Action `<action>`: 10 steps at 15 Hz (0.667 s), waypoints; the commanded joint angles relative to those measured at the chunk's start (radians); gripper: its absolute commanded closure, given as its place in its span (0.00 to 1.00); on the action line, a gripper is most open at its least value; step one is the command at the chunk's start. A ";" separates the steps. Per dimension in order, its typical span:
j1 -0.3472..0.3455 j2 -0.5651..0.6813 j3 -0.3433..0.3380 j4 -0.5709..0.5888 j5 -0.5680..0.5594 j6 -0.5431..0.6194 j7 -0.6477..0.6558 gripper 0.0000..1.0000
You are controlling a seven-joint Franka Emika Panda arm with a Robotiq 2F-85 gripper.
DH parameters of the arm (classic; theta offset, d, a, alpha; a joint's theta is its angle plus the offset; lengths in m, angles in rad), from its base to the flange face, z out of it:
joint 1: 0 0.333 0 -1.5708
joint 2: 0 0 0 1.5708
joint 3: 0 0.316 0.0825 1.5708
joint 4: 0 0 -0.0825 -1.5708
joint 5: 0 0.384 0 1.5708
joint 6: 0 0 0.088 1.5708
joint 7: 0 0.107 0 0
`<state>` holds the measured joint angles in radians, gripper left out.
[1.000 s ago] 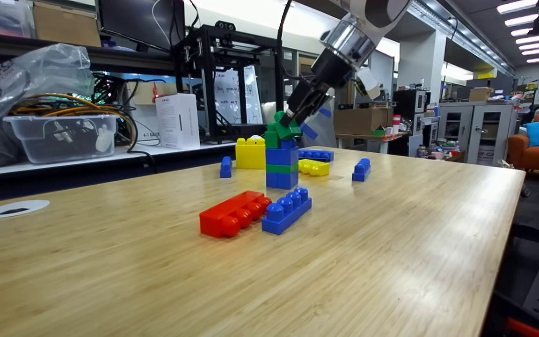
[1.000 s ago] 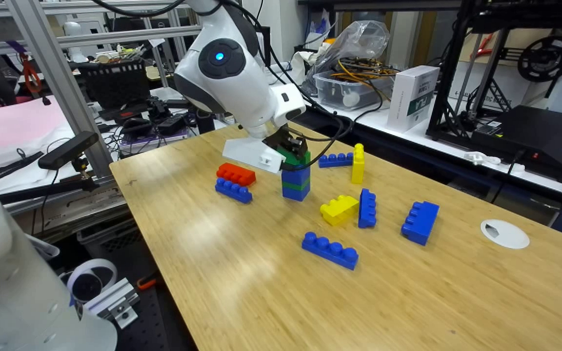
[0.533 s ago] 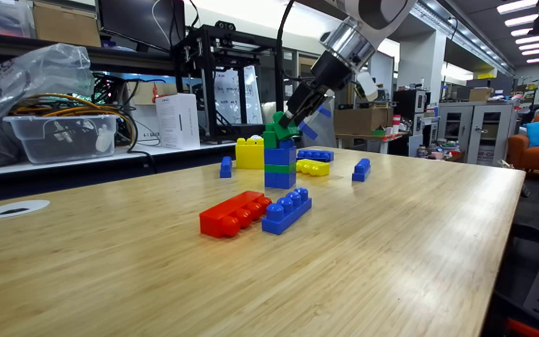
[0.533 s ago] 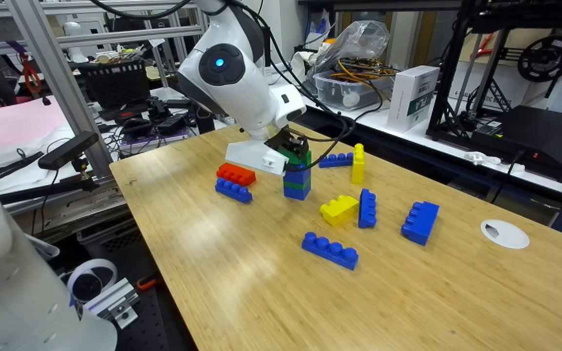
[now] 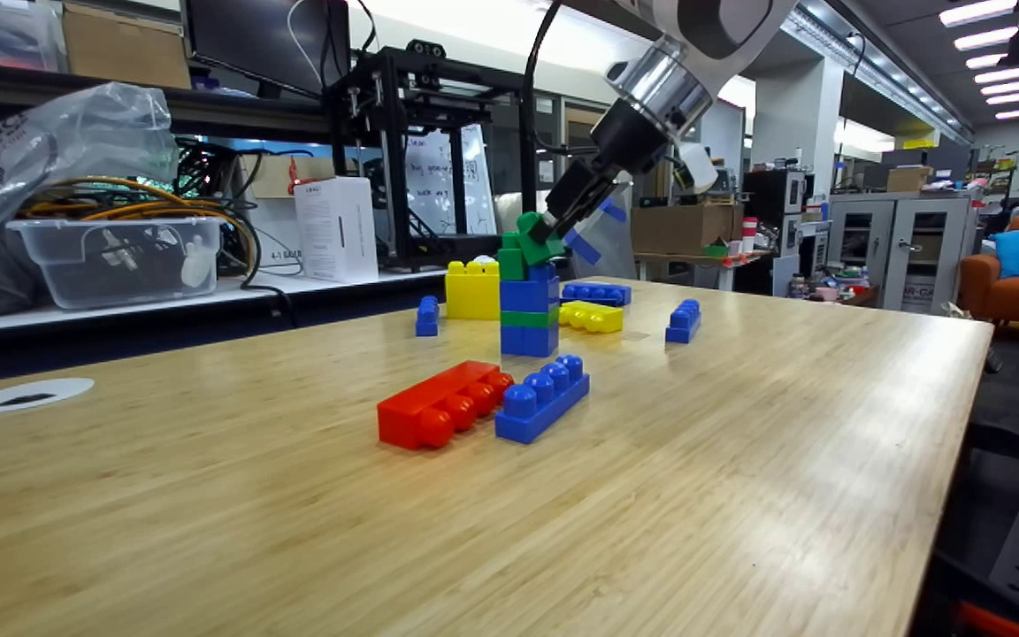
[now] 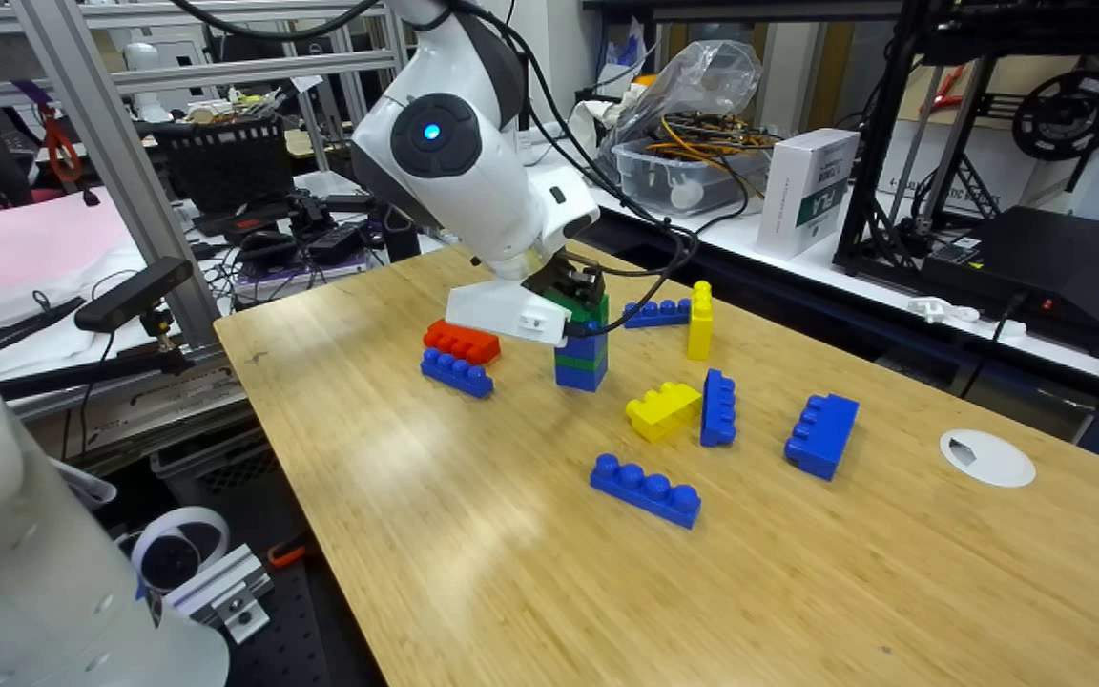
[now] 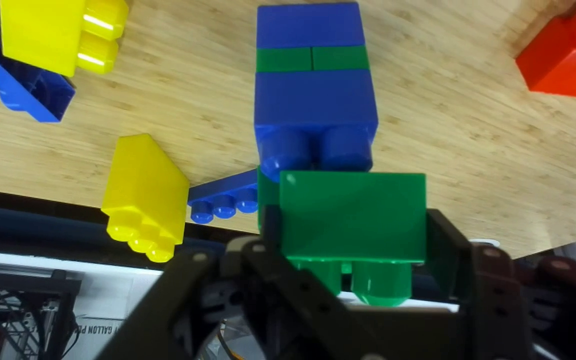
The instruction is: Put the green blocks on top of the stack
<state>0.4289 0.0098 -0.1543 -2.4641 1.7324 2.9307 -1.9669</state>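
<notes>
In an exterior view we find: the stack on the table | the upper block at the stack's top | before the stack, a near brick, its neighbour just right | a far brick right of the stack

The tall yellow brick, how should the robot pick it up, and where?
Probably from straight above, pinching the two broad sides of the tall yellow brick just under its studs. It stands upright, studs on top, and is thin between those sides. A low blue brick lies close by, so gripping high should clear it. First the end effector must set down its green block.
</notes>
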 commanded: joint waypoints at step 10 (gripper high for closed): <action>-0.012 -0.015 -0.053 -0.013 0.034 -0.106 -0.161 0.56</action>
<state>0.4273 0.0096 -0.1970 -2.4669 1.7475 2.8673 -2.0650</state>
